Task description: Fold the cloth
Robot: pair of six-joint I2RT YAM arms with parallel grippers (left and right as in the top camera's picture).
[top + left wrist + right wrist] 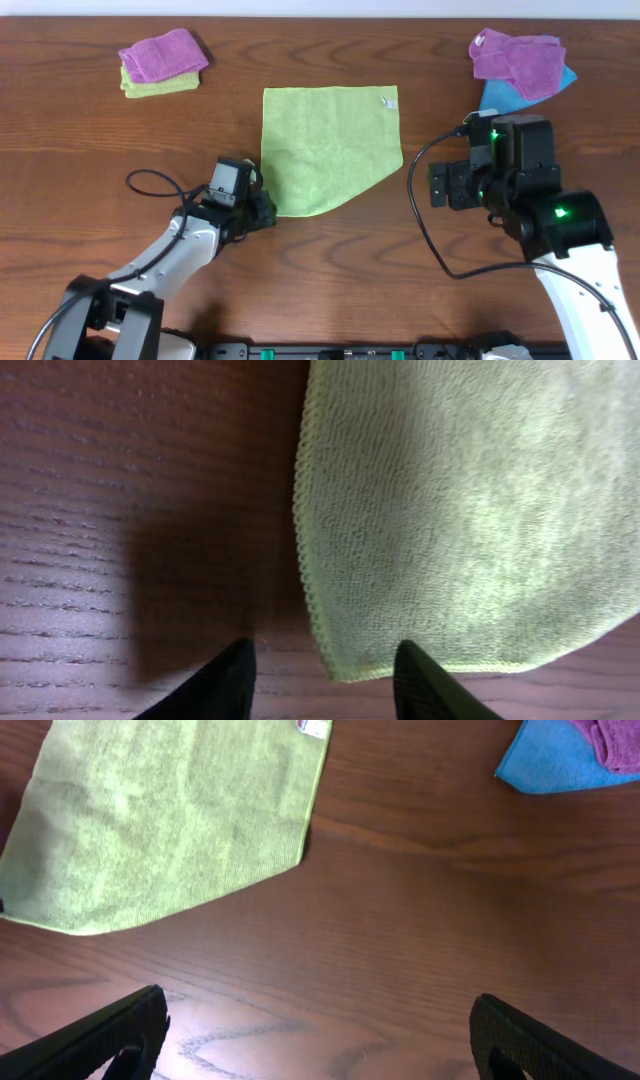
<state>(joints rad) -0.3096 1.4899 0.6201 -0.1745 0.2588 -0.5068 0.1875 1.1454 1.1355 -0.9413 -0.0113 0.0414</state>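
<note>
The cloth (325, 145) lies flat on the table (80, 200), just toward 12 o'clock of the overhead view's centre. Its white tag (391, 102) sits at the 1 o'clock corner. Its edge toward 5 o'clock runs on a slant rather than meeting in a square corner.

The left gripper (325, 652) is low at the cloth's 7 o'clock corner. In its wrist view the two dark fingers (230, 675) stand apart. The hemmed corner reaches down just into the gap between them (not pinched, as far as the view shows, and whether either finger touches the fabric I cannot tell). From this gripper the rest of the cloth spreads away toward 12 and 1 o'clock.

The right gripper (318, 1005) is off the cloth's 4 o'clock side, clear of it, over bare wood. Its fingers are spread wide and grip nothing. From there the cloth lies toward 10 o'clock.

At the table's 10 o'clock a purple towel (160, 55) rests on a yellow-green towel (150, 88). At 2 o'clock more purple towels (520, 60) lie over a blue towel (495, 97).
</note>
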